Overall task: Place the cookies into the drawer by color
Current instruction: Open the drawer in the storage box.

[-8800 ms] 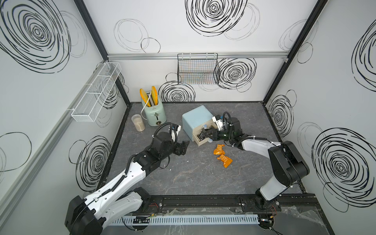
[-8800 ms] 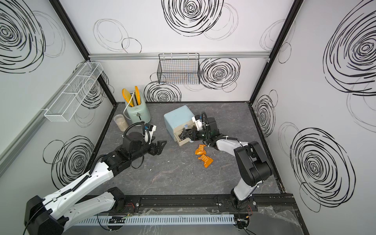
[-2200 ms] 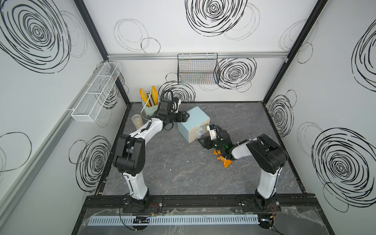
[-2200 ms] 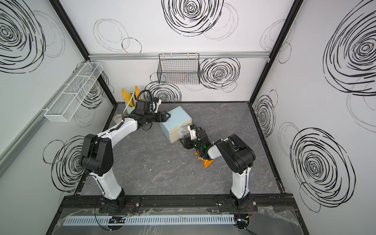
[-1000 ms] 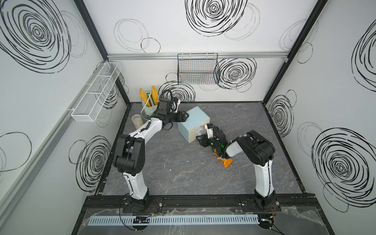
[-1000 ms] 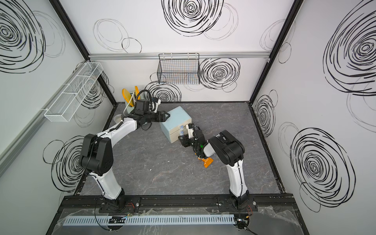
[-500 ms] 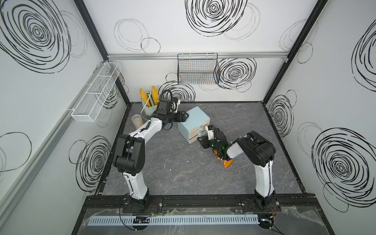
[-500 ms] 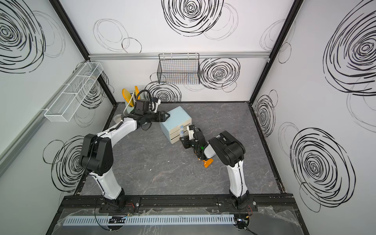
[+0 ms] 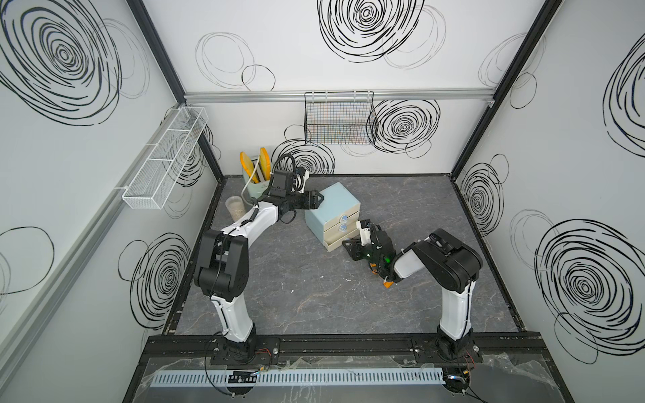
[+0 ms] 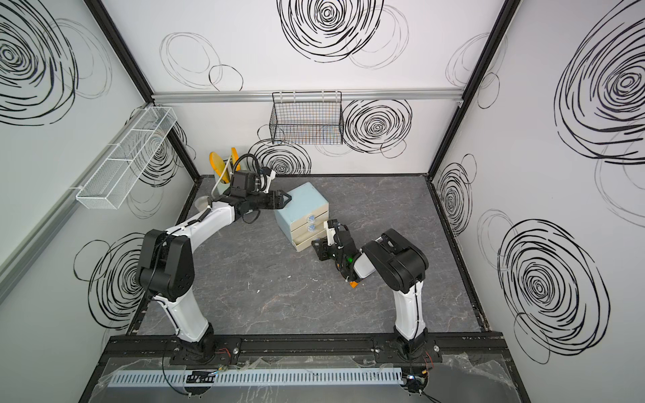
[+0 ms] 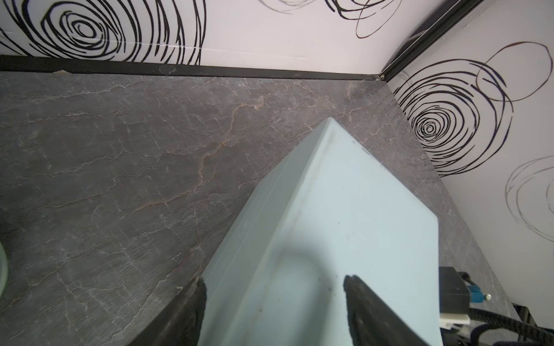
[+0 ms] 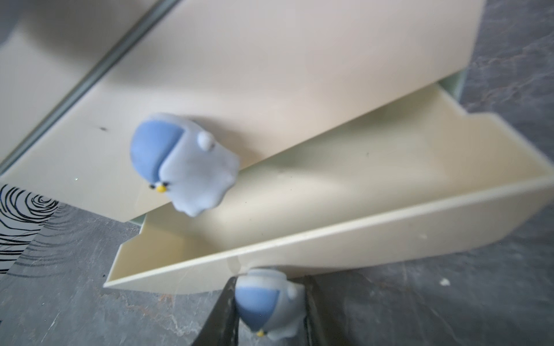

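- Drawer chest [image 9: 331,206] is sitting near table [image 9: 314,296] centre, towards 12 o'clock, its fronts facing about 5 o'clock.
- Bottom drawer [image 12: 344,236] is standing partly out; what shows of its inside is empty.
- Right gripper [image 12: 268,284], at the chest's 5 o'clock, is clamping the bottom knob [image 12: 263,302], one finger on each side.
- Left gripper [image 11: 274,281] is sitting at the chest's 10 o'clock corner with jaws apart. One finger is lying along the side wall, the other over the top. It looks like bracing, not pinching.
- Orange cookies [image 9: 387,284] are lying on the table at the chest's 4 o'clock, mostly hidden under the right arm [image 9: 408,261]. No green or black packets are showing.
- Risk: the knob is rounded and glossy-looking, so the fingers could be slipping off it under a hard tug.
- Risk: the chest looks light. With only a loose brace behind it, a pull could be dragging or twisting it towards 5 o'clock.
- Risk: pulling too far could be bringing the drawer right out of the shell.
- Risk: the right arm is hanging low over the cookies and could be crushing or scattering them when it swings.
- Risk: the middle knob [image 12: 183,161] is sitting close above and could be snagging a finger on release.
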Available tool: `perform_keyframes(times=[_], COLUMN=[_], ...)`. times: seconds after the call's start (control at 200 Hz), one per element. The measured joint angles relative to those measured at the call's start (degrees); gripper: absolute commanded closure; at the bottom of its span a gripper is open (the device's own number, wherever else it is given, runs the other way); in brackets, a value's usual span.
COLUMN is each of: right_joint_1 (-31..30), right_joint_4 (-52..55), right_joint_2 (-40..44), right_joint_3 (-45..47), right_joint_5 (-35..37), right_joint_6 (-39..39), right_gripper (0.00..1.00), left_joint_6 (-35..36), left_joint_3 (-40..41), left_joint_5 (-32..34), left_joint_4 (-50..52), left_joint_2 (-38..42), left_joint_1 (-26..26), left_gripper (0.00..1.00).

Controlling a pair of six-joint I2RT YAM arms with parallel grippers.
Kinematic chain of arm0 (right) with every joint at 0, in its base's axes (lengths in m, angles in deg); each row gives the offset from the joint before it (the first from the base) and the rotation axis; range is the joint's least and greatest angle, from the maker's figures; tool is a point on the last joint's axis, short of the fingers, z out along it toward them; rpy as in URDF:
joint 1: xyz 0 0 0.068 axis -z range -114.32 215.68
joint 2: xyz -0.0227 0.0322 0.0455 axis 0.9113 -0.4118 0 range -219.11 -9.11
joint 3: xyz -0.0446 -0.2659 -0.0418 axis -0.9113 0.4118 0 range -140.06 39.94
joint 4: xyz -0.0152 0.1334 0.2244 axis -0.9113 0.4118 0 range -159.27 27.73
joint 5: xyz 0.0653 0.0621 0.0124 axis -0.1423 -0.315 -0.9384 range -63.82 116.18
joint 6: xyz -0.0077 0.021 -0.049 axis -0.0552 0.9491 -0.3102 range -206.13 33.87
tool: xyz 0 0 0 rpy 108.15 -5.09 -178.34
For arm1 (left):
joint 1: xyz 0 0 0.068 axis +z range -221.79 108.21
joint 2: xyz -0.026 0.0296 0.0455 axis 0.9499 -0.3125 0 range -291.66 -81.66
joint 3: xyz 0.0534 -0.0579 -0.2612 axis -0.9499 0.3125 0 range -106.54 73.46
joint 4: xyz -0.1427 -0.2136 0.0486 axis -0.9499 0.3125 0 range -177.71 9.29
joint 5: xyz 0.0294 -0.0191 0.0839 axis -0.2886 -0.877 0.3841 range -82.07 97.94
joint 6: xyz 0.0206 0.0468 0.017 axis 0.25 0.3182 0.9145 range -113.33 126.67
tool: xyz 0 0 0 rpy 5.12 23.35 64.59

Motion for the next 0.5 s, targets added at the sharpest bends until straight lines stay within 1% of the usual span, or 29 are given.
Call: perform_keyframes(times=[0.235,0.5], right_joint_1=[-2.19,-3.41], right_joint_4=[-0.28,0.83], right_joint_2=[2.36,5.01], right_joint_3=[3.87,6.23], right_joint_5=[0.72,2.73], right_joint_6=[0.61,0.85], right_gripper=[0.83,0.83], left_joint_6=[-0.17,-0.17], left_joint_3=[0.00,0.00], left_joint_5=[-0.33,-0.33], left_joint_4=[0.04,0.07], left_joint_2=[0.00,0.00], left_joint_1=[0.00,0.00], left_gripper=[0.23,0.23])
